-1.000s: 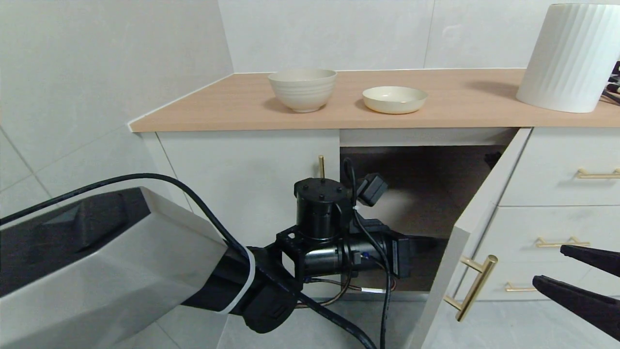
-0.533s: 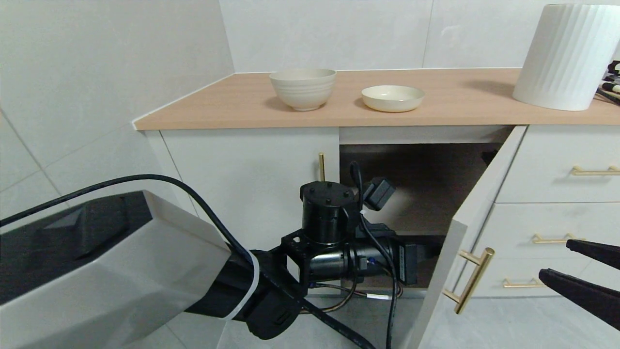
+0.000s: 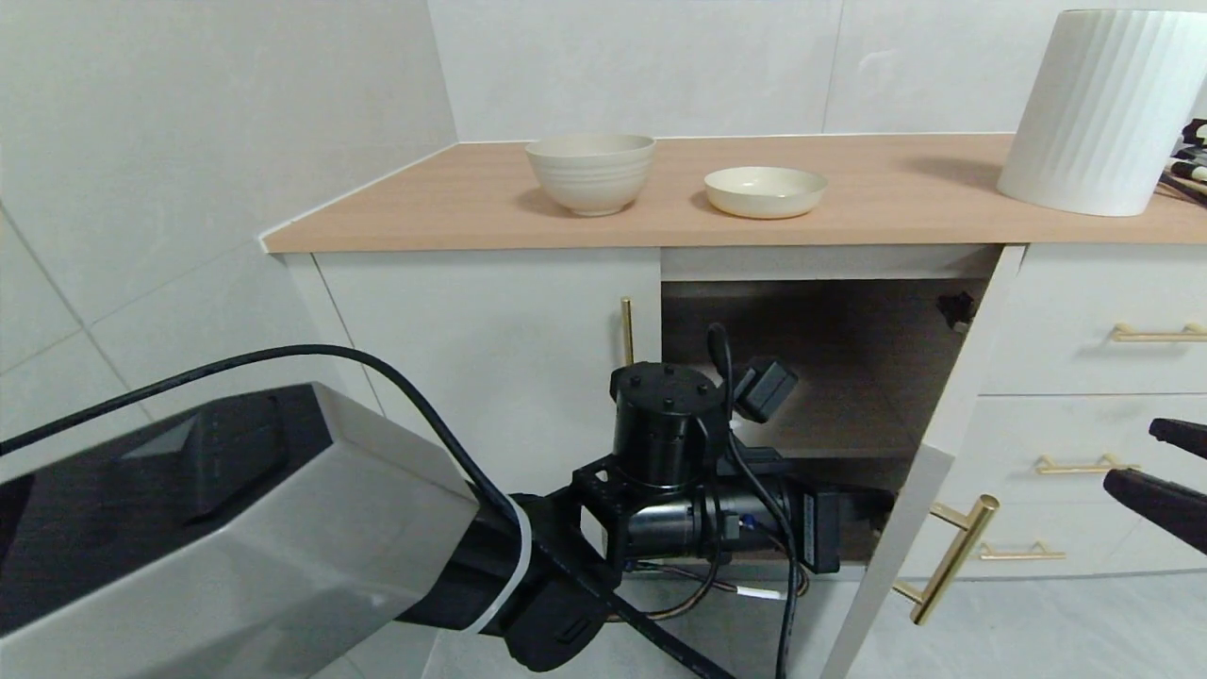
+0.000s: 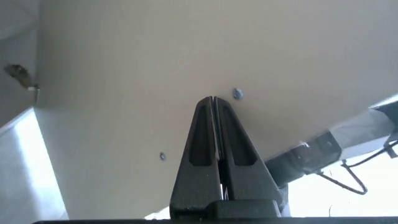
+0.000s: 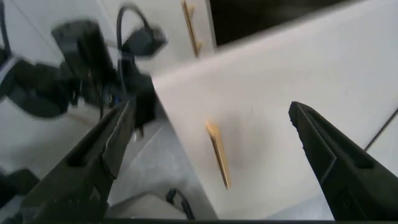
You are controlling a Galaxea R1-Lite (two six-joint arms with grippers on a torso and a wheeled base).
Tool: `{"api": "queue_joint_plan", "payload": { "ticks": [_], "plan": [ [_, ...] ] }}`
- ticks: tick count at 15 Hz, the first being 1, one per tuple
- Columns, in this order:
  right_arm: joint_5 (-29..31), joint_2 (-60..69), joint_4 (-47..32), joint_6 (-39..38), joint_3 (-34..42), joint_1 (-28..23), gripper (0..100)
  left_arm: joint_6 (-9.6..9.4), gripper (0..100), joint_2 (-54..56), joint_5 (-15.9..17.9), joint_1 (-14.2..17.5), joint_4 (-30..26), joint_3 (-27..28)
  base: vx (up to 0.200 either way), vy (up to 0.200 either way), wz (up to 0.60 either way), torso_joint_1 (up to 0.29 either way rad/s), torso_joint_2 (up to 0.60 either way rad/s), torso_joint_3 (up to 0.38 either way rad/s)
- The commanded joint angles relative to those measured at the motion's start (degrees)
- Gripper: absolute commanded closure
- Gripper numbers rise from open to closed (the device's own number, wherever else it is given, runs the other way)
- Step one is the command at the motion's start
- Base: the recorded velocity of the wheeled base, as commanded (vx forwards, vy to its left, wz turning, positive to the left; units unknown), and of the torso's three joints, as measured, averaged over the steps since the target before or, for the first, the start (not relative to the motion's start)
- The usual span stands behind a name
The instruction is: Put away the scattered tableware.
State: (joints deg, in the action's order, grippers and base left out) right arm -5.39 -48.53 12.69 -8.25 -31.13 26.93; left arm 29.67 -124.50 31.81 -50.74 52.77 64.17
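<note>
A deep cream bowl [image 3: 590,172] and a shallow cream dish [image 3: 765,191] stand side by side on the wooden countertop [image 3: 453,212]. Below them the cabinet [image 3: 811,377] is open, and its white door [image 3: 948,443] with a gold handle [image 3: 950,558] swings out to the right. My left arm reaches low into the opening. My left gripper [image 4: 212,99] is shut with its tips pressed against the door's inner face [image 4: 124,74]. My right gripper [image 3: 1165,462] is open and empty, out to the right of the door. The door's gold handle [image 5: 217,152] lies between its spread fingers [image 5: 109,149] but farther off.
A tall white ribbed container [image 3: 1103,113] stands at the right end of the countertop. A bank of drawers [image 3: 1094,330] with gold handles sits right of the open cabinet. A closed cabinet door [image 3: 490,349] and the tiled wall [image 3: 189,160] bound the left.
The left arm has pushed to the right and the cabinet door has swung wider open. The right gripper has drawn back toward the right edge.
</note>
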Motion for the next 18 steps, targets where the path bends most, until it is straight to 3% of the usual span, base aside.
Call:
{"api": "queue_joint_plan", "payload": {
  "ticks": [1,5,7,10,15,16,18],
  "plan": [
    [0.5,0.0,0.0,0.0,-2.2,0.0,0,0.04,100,-0.1,-0.2,-2.1,0.0,0.4,0.0,0.0,0.0,0.0,0.0,0.0],
    [0.7,-0.5,0.0,-0.1,-6.5,0.0,0,0.04,100,0.6,-1.0,-11.8,-0.2,2.2,0.0,0.0,0.0,0.0,0.0,0.0],
    [0.7,-0.2,0.0,-0.1,-6.4,0.0,0,-0.05,100,2.2,-3.2,-11.1,0.0,1.7,0.0,0.0,0.0,0.0,0.0,0.0],
    [0.6,-1.5,-0.1,-0.1,-5.9,0.0,0,-0.14,100,6.7,-5.9,-3.8,0.2,-2.4,0.0,0.0,0.0,0.0,0.0,0.0],
    [0.1,-11.1,0.1,-0.2,-7.7,0.0,0,-0.49,100,19.6,-6.1,13.0,6.5,-18.0,0.0,0.0,0.0,0.0,0.0,0.0],
    [-0.1,-16.2,0.1,-1.4,-10.3,0.1,0,-0.76,100,26.0,-6.1,17.3,6.3,-23.0,0.0,0.0,0.0,0.0,0.0,0.0],
    [-3.0,-21.9,0.0,-1.7,-13.7,0.2,0,-2.78,100,35.6,-6.1,22.0,3.4,-30.4,0.0,0.0,0.0,0.0,0.0,0.0]
  ]
}}
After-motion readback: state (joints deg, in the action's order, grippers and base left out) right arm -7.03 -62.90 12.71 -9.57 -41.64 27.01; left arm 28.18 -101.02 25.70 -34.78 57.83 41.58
